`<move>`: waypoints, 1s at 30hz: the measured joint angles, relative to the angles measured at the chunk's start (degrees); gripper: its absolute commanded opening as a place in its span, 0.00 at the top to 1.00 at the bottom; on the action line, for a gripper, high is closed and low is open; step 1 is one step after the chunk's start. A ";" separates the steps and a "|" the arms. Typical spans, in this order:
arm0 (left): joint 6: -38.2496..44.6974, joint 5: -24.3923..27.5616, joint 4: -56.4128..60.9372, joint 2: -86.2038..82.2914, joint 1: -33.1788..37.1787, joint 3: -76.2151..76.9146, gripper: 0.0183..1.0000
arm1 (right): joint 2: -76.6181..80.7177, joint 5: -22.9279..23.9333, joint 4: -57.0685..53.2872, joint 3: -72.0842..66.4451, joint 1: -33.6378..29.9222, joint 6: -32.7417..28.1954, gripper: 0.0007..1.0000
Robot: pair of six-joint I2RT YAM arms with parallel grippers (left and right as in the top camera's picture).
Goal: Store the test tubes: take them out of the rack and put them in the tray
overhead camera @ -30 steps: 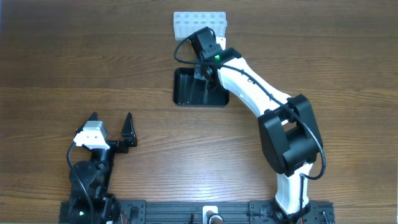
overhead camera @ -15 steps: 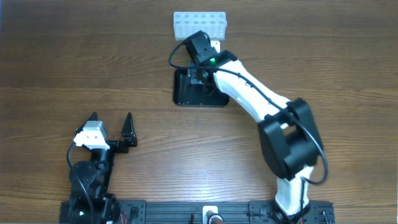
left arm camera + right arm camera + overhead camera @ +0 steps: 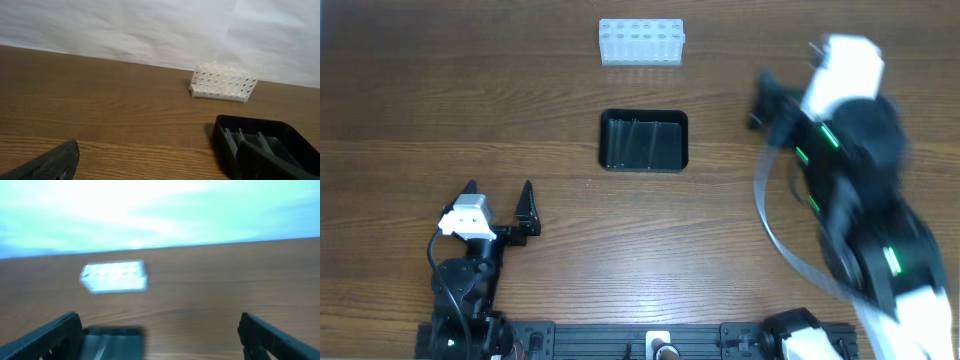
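Broadly, everything is carried by a brown wood-grain table (image 3: 470,90), and behind its far edge a plain white backdrop (image 3: 125,30) is shown in the left wrist view. One white rack (image 3: 641,42), pierced with rows of holes, is counted near the far edge. One black tray (image 3: 643,167) is laid on the near side of it, with a strip of bare wood between the two. The test tubes (image 3: 642,135) are found lying flat inside the tray as faint clear lengths side by side; their number cannot be told. Two arms are counted, each with one end effector. The left end effector (image 3: 498,188) is held low by its base at the table's near left, well apart from the tray, with its two fingers spread wide and nothing gripped. The right end effector (image 3: 159,320) is raised to the right of the tray, likewise released, and rack and tray are seen beyond its fingers.
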 measured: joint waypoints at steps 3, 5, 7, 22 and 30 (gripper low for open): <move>0.00 0.00 0.04 0.00 0.00 0.00 0.00 | -10.38 -0.17 0.87 -7.74 -3.39 -2.54 0.01; 0.00 0.00 0.02 0.00 0.00 0.00 0.00 | -17.90 -0.61 2.75 -14.45 -5.01 -4.17 0.01; 0.00 0.00 0.04 0.00 0.00 0.00 0.00 | -23.82 -0.81 5.16 -20.31 -5.90 -5.07 0.01; 0.00 0.00 0.00 0.00 0.00 0.00 0.00 | -48.22 -8.46 29.75 -55.32 -6.75 -7.45 0.01; 0.00 0.00 0.02 0.00 0.00 0.00 0.00 | -50.82 -10.29 36.37 -65.40 -6.88 -4.94 0.01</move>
